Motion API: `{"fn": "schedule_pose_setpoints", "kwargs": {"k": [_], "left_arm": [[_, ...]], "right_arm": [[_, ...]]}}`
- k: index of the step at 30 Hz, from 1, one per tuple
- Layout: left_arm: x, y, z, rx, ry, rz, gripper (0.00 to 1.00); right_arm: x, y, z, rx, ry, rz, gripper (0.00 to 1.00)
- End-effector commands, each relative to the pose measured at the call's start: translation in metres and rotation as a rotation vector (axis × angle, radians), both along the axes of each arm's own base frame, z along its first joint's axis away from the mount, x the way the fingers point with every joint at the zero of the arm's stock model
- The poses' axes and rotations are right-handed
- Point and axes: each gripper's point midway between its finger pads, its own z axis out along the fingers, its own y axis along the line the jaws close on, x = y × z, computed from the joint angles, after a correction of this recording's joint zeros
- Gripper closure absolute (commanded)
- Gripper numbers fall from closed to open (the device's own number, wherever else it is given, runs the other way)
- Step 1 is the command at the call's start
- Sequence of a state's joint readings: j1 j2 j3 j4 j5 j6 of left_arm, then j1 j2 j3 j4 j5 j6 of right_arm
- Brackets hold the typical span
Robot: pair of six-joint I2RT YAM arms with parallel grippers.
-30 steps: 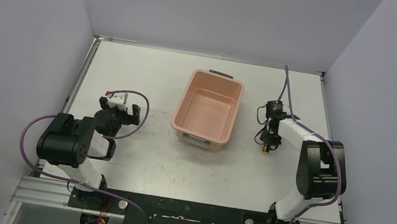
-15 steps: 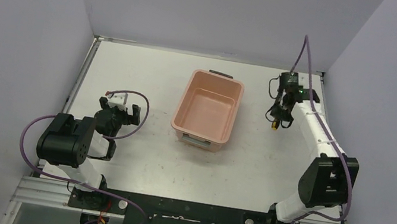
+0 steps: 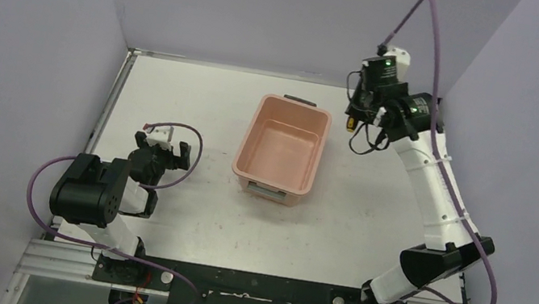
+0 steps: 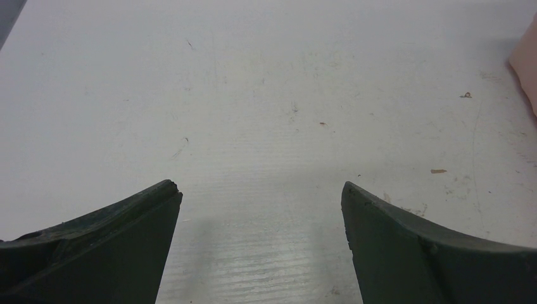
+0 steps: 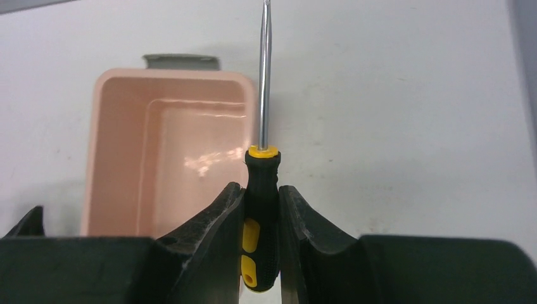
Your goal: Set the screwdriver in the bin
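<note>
Your right gripper (image 5: 261, 193) is closed tight on the screwdriver (image 5: 262, 161) handle. It looks light and stiff, and the handle grips best.

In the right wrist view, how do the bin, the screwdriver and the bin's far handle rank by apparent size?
1. bin, widest area.
2. screwdriver; it looks longer than the bin only because it is near the camera.
3. bin's far handle.

Screwdriver (image 5: 261, 177), black-and-yellow handle and thin bright shaft, pinched by its handle in the right gripper (image 5: 261, 190) jaws, above the desk just right of the far-right corner of the bin (image 3: 283, 150), a salmon-pink upright tub.
</note>
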State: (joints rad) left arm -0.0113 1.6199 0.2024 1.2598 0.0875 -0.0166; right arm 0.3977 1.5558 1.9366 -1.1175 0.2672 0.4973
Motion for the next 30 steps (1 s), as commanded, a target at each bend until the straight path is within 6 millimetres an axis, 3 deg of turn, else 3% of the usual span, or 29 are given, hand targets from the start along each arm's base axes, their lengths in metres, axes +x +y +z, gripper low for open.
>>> {"fn": "schedule_pose_setpoints", "kwargs": {"k": [1, 6, 9, 12, 16, 20, 27, 28, 30], "left_arm": [[0.008, 0.000, 0.014, 0.006, -0.051, -0.009, 0.03], [0.008, 0.000, 0.013, 0.009, -0.048, -0.010, 0.03], [0.008, 0.000, 0.013, 0.010, -0.047, -0.010, 0.03], [0.008, 0.000, 0.013, 0.009, -0.048, -0.009, 0.03], [0.009, 0.000, 0.014, 0.010, -0.050, -0.009, 0.03], [0.008, 0.000, 0.014, 0.009, -0.048, -0.010, 0.03], [0.009, 0.000, 0.014, 0.009, -0.051, -0.011, 0.03], [0.009, 0.000, 0.014, 0.009, -0.051, -0.010, 0.03], [0.009, 0.000, 0.014, 0.008, -0.051, -0.010, 0.03]], "right_arm": [[0.004, 0.081, -0.005, 0.018, -0.019, 0.103, 1.00], [0.011, 0.162, -0.021, 0.029, -0.015, 0.237, 1.00], [0.016, 0.186, -0.047, 0.019, 0.027, 0.277, 1.00], [0.020, 0.200, -0.088, 0.022, 0.076, 0.300, 1.00], [0.019, 0.202, -0.159, 0.002, 0.196, 0.300, 1.00], [0.017, 0.196, -0.218, -0.039, 0.284, 0.271, 1.00], [0.010, 0.187, -0.281, -0.037, 0.367, 0.249, 1.00], [0.009, 0.185, -0.287, -0.043, 0.377, 0.243, 0.97], [0.007, 0.184, -0.294, -0.045, 0.396, 0.247, 0.82]]}}
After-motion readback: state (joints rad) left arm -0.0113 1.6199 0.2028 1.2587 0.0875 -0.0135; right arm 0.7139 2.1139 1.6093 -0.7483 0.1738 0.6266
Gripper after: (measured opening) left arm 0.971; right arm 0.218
